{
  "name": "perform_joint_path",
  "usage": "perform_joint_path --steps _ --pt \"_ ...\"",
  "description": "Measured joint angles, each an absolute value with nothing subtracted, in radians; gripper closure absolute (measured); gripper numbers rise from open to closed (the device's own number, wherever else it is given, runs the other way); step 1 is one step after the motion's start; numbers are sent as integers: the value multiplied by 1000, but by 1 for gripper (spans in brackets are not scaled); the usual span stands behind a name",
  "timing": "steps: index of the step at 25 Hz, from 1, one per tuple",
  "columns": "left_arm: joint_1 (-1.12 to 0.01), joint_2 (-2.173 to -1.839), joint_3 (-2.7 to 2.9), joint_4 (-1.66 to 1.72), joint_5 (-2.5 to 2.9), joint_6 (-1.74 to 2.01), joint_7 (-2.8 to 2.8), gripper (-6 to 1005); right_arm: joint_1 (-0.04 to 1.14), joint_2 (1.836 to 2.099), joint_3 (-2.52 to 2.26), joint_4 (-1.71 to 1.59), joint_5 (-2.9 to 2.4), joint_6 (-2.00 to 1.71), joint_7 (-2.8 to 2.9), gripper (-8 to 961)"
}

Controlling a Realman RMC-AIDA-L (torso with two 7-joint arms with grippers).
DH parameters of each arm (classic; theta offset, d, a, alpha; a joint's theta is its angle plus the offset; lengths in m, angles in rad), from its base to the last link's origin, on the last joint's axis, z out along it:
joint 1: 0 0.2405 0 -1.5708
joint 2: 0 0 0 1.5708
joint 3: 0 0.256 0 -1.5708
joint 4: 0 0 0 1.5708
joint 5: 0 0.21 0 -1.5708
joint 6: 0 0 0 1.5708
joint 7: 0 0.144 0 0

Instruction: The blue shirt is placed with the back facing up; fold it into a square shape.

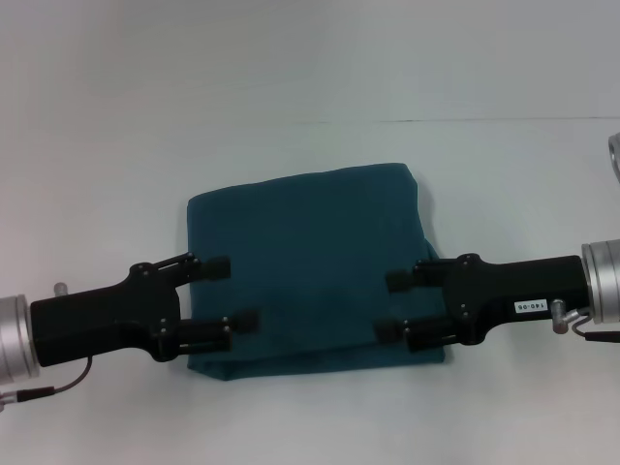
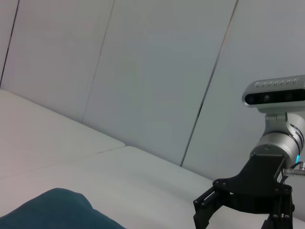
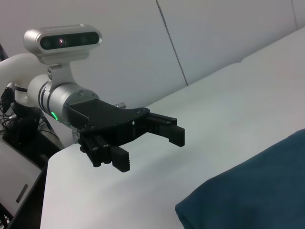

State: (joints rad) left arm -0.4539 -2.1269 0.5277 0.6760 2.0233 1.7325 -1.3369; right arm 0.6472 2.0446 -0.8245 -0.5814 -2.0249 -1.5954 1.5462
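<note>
Right now we have the blue shirt (image 1: pixel 315 271) lying folded in a rough square in the middle of the white table (image 1: pixel 310 155), plain side up. Its far edge and left edge look straight; the near edge shows two stacked layers, the lower one sticking out slightly toward us at the right corner. The left edge is partly hidden behind our left gripper.

Our left gripper (image 1: pixel 231 294) comes in from the left, released, fingers spread and holding nothing; its fingertips overlap the shirt's left edge in the head view. In the right wrist view it hangs clear above the tabletop. Our right gripper (image 1: pixel 395 306) mirrors it from the right, also released and holding nothing, tips over the shirt's right part. Whether either gripper touches the cloth, we cannot tell from the head view.

Open table surrounds the shirt on every side, with most room on the far side up to the wall (image 1: pixel 310 48).

Hidden or cut off: both arms run out of the head view at the sides. The left wrist view catches only a corner of the shirt, and the right gripper there is cropped at the frame's edge. The shirt's underside is out of sight.
</note>
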Motion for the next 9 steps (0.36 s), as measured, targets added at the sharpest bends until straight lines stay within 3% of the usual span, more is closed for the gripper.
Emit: perform_joint_path --steps 9 --pt "-456 -2126 528 677 2023 1731 -1341 104 647 2045 -825 -576 -2025 -1595 1546 41"
